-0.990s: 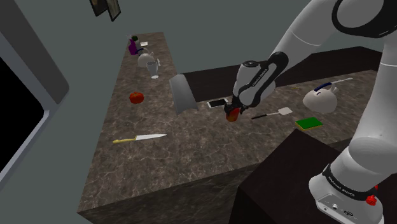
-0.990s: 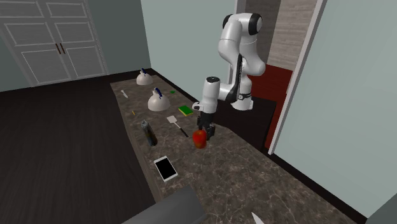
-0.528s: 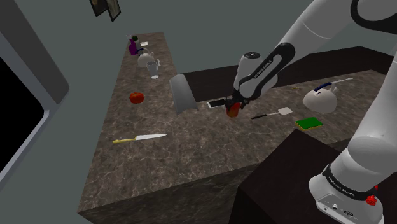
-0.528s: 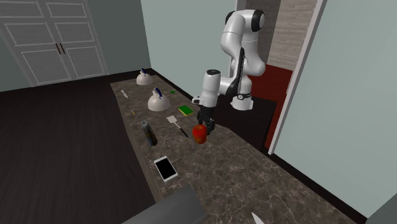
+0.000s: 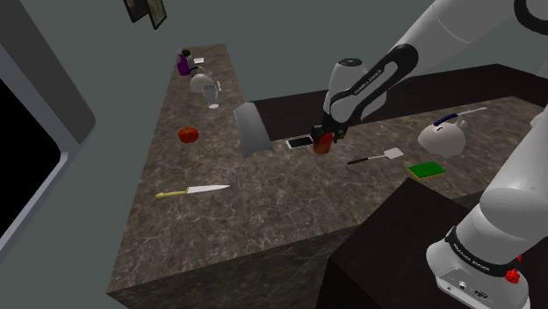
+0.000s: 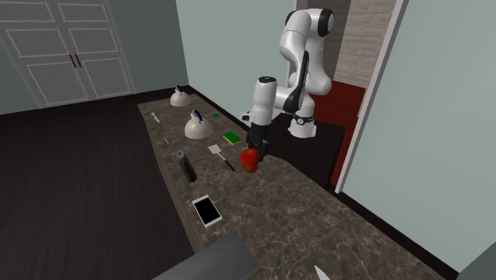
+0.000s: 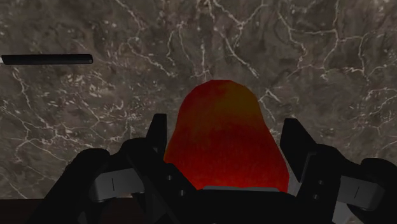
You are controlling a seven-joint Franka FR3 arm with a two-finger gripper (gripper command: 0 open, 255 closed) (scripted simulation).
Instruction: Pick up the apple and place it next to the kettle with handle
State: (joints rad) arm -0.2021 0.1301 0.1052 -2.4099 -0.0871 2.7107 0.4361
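Gripper (image 6: 253,152) pinching red apple (image 7: 222,143) above dark marbled bench (image 5: 263,206), well apart from white kettle (image 5: 442,133); spatula (image 5: 378,158) between them; white doors (image 6: 71,48) beyond kettle, dark floor (image 6: 79,183)

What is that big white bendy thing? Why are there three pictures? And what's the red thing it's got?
It is a robot arm. Two cameras watch it from different sides of the room. The third sits on its hand and looks down past the black end effector, its two-fingered pincher. The fingers clasp a red apple, held over the dark stone counter. On the counter lie a knife, a phone, a spatula and a white kettle.
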